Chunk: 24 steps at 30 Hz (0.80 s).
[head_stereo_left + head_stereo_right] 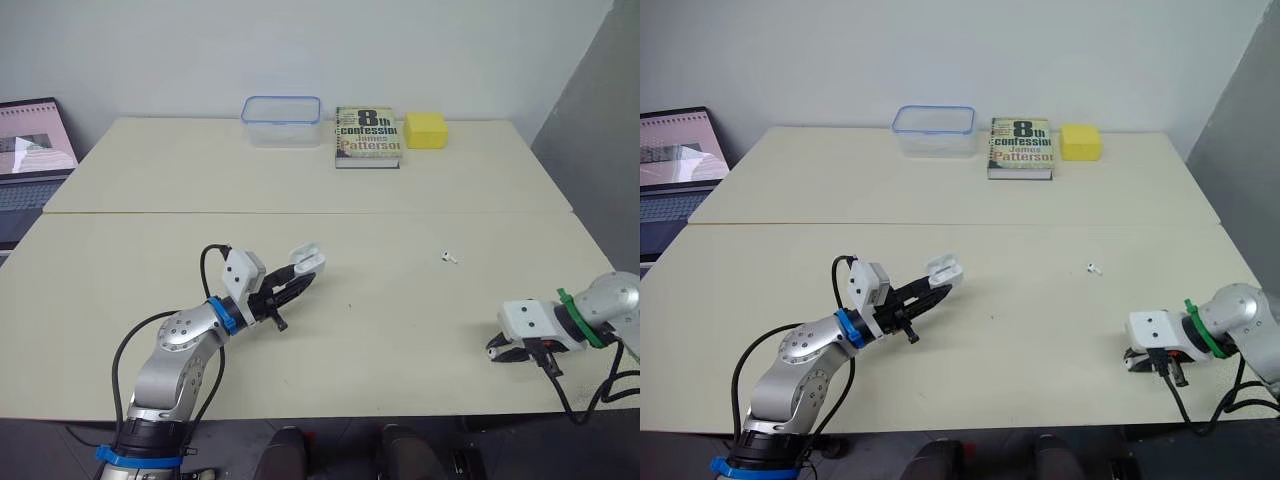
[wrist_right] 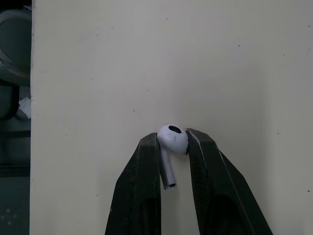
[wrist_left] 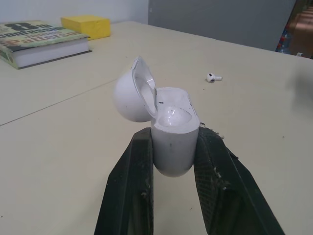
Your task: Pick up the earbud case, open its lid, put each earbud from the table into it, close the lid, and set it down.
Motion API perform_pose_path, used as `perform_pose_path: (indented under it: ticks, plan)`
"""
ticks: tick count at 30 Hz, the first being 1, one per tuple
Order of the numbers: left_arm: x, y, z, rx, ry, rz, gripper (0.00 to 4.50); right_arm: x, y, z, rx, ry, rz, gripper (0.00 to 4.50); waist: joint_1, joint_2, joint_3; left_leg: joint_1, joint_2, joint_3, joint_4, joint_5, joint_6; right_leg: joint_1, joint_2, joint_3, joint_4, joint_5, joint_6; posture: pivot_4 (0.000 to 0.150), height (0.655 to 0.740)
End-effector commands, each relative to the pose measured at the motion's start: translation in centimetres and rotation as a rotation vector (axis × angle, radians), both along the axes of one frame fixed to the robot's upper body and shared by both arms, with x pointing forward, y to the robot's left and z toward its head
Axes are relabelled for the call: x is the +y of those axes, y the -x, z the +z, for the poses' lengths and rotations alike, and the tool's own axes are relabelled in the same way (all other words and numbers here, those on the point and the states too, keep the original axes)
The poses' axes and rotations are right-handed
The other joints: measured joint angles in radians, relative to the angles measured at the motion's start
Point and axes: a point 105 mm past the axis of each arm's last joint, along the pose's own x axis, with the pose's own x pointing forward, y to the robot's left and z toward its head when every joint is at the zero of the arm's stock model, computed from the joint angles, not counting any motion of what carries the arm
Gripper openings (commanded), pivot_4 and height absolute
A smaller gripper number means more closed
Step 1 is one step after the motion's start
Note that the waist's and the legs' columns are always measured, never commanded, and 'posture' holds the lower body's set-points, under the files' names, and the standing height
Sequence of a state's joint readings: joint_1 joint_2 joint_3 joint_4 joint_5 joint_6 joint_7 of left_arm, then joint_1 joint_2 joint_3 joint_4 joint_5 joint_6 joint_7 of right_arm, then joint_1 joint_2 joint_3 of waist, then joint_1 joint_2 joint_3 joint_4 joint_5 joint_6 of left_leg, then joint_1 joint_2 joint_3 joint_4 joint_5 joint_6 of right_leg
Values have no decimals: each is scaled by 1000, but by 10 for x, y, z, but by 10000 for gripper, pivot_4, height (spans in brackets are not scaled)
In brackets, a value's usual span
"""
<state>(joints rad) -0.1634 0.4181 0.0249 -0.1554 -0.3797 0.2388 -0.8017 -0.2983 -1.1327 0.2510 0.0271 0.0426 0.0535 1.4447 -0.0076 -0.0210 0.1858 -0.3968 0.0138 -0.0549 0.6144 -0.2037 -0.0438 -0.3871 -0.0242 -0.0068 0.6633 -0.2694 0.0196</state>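
Note:
My left gripper is shut on the white earbud case, holding it just above the near table's middle-left. The case's lid stands open and its inside looks empty. One white earbud lies loose on the table to the right of the case, also in the left wrist view. My right gripper is shut on the other earbud, pinching its head between the fingertips just over the table near the front right edge.
At the far side of the back table stand a clear plastic container, a book and a yellow block. A laptop sits off the left edge. The table's right front edge runs close to my right gripper.

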Motion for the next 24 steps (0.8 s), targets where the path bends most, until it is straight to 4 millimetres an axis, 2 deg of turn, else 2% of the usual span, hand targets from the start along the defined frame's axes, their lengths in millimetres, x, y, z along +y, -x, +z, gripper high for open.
perform_pose_path:
  ticks: [1, 4, 5, 7, 11, 15, 20, 24]
  plan:
    - [-6, 2, 14, -54, 6, -30, 7503, -3, -1, -3, 20, 26, -9, 11501, 0, 0, 0, 0, 0, 0, 0, 0, 0, 0, 0, 0, 0, 0, 0, 1500, 7377]
    - [-6, 3, 12, -51, 8, -29, 7503, -1, -5, -1, -12, 18, -2, 19667, 0, -1, 0, 0, 0, 0, 0, 0, 0, 0, 0, 0, 0, 0, 0, 1500, 7377]
    - [-5, 3, 11, -49, 8, -28, 7503, 0, -7, 1, -33, 12, 2, 24521, 0, -1, 0, 1, 0, 0, 0, 0, 0, 1, 0, 0, 0, 0, 0, 1500, 7377]
    - [-5, 3, 10, -46, 9, -25, 7503, 4, -11, 7, -63, -14, -3, 29532, -1, -1, 0, 2, 0, 1, 0, 0, 0, 2, 0, 1, 0, 1, -1, 1500, 7377]
    - [-5, 3, 6, -39, 12, -20, 7503, 13, -8, 34, -99, -82, -40, 30013, 0, 0, 0, 2, 0, 1, 0, 0, 0, 1, 0, 1, 1, 1, -1, 1500, 7377]
    - [-6, 4, 2, -28, 12, -16, 7503, 16, 6, 50, -107, -44, -127, 30013, 8, 0, 0, -1, 0, 0, 0, 0, 0, -1, 0, 0, 0, 1, -1, 1500, 7377]
    - [-8, 5, -3, -13, 13, -22, 7503, 12, 14, 46, -154, 127, -226, 30013, 10, 0, 0, -1, 0, -1, 0, 0, 0, -1, -1, 0, 0, 1, -1, 1500, 7377]
    - [-12, 5, -5, -8, 16, -27, 7503, 17, 12, 37, -159, 152, -241, 30013, 8, 0, 0, -1, 0, 0, 0, 0, 0, -1, -1, 0, -1, 1, -1, 1500, 7377]
